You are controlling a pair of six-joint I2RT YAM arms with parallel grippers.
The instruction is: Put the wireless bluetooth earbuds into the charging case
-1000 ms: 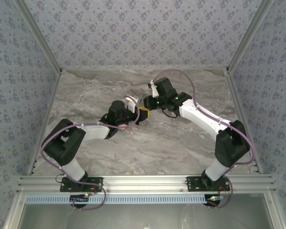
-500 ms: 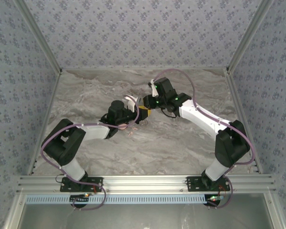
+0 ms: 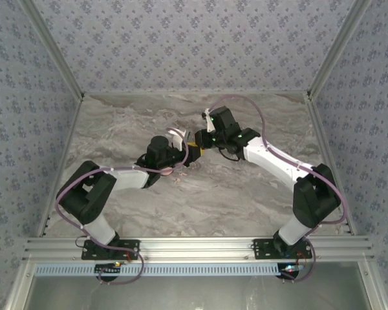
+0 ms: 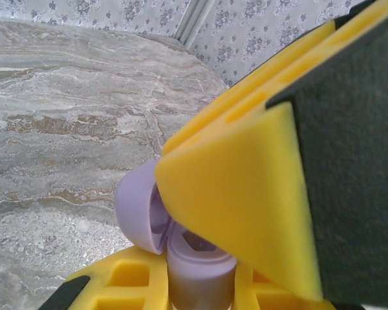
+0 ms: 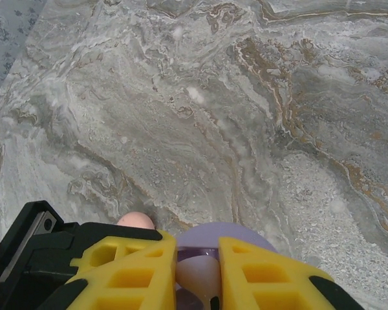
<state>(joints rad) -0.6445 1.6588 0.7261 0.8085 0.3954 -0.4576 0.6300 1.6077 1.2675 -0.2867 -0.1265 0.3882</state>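
Note:
My left gripper [image 4: 200, 287] is shut on the base of a lavender charging case [image 4: 195, 265], held upright with its domed lid [image 4: 137, 206] swung open to the left. Directly above the open case is my right gripper [image 5: 197, 274], shut on a pale earbud [image 5: 198, 281] that points down at the lavender case [image 5: 226, 231]. One of its yellow fingers [image 4: 246, 187] hides most of the case's cavity in the left wrist view. Both grippers meet above the table's middle [image 3: 195, 148]. A tiny pink speck [image 3: 176, 181], possibly another earbud, lies on the table near the left arm.
A salmon-pink rounded object [image 5: 136, 221] peeks out on the marble table [image 5: 181, 97] just behind the left gripper's black and yellow body [image 5: 39, 252]. Patterned walls [image 3: 194, 45] enclose the table on three sides.
The right gripper has stayed in place over the case. The left arm has stayed still with the case.

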